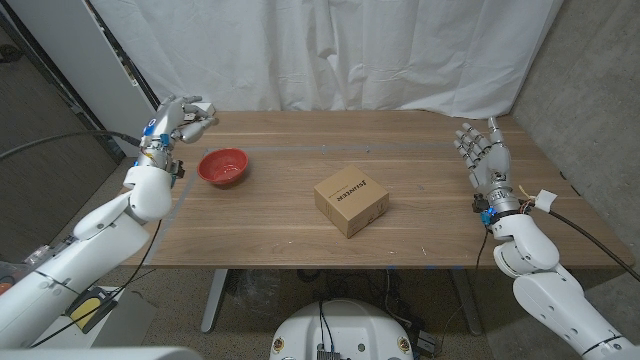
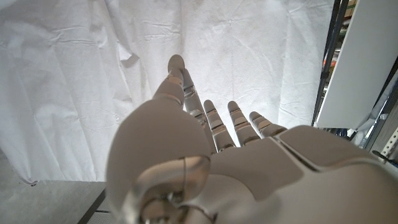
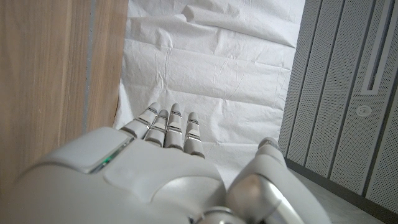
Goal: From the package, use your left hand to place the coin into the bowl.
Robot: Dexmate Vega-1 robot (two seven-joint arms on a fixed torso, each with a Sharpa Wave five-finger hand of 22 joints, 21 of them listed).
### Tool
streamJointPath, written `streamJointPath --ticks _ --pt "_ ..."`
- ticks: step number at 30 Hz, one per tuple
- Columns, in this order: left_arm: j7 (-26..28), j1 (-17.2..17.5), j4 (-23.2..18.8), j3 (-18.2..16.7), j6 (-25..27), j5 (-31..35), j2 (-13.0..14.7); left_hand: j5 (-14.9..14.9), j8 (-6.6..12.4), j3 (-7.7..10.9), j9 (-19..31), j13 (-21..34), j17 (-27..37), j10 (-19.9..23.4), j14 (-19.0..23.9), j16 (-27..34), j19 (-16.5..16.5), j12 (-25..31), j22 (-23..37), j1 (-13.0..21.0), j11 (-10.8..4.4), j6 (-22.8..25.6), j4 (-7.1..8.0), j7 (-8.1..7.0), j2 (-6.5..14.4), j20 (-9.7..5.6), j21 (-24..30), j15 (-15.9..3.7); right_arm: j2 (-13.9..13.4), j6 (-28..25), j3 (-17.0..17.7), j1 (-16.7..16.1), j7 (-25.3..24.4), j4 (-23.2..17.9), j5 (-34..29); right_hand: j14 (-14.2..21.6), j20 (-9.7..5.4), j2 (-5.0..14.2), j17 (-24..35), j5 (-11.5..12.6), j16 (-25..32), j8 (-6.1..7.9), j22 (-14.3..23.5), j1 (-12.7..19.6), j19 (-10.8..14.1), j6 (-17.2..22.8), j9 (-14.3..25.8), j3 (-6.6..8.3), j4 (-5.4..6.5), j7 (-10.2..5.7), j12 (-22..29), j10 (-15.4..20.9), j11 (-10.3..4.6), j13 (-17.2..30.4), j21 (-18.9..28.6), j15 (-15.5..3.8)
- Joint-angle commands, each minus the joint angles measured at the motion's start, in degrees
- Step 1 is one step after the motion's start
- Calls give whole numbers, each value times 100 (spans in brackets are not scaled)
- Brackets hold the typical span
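Head view: left hand (image 1: pixel 181 120) raised at the table's (image 1: pixel 300 235) far left corner, fingers partly curled, thumb and index finger close together, nothing in them; forearm angles up from the bottom-left. Right hand (image 1: pixel 483 155) stands upright near the right edge, fingers spread, holding nothing. Left wrist view has the left hand's fingers (image 2: pixel 214 121) reaching out toward the white curtain (image 2: pixel 74 81); right wrist view likewise, fingers (image 3: pixel 169 127) loosely together, table edge alongside. Count: one red bowl (image 1: pixel 223 166), one cardboard package (image 1: pixel 351 200), closed. Bowl sits just beside the left hand; package is mid-table, well apart from both hands. Coin can't be seen, presumably too small or hidden.
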Motion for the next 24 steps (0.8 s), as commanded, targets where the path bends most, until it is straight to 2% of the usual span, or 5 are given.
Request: streamJointPath --ticks 1,5,10,16,24 --pt "191 -259 57 525 881 927 356 35 881 66 997 29 29 63 80 37 20 -15 15 -56 23 59 -3 -55 3 -158 24 -818 50 4 -105 120 -44 70 -43 61 -64 13 9 -1 2 8 10 46 55 45 15 6 -38 0 1 67 -4 24 7 0" --pt "197 -338 14 721 1274 1247 476 33 902 77 987 35 31 96 98 38 33 -10 14 -65 9 74 -5 -70 -2 -173 27 -827 -3 -60 -106 135 -46 47 -36 59 -62 14 9 -1 0 9 10 48 53 48 16 6 -39 -2 0 66 -2 24 5 0" --pt "248 -401 19 830 1474 1380 532 29 914 83 946 35 31 114 112 34 47 -15 14 -77 -2 113 -11 -82 -22 -162 30 -840 29 -3 -112 141 -32 79 -4 63 -63 16 9 -2 2 10 10 50 54 50 16 5 -39 -3 2 71 -2 24 5 1" --pt "55 -652 45 1220 1953 1788 713 28 920 98 894 31 31 156 127 30 62 -16 14 -87 -24 136 -18 -88 -33 -169 33 -837 9 31 -100 135 -13 61 -13 56 -64 17 10 -2 -1 11 10 51 55 53 16 4 -39 -6 1 70 15 24 5 -3" --pt "-180 -795 11 1401 2320 1807 799 27 940 122 858 49 36 207 161 33 83 -9 14 -106 -48 133 -22 -77 -37 -177 35 -842 -48 7 -33 56 -21 -11 3 60 -59 18 9 -3 1 9 10 54 57 51 16 4 -41 -1 0 68 -6 24 5 -4"
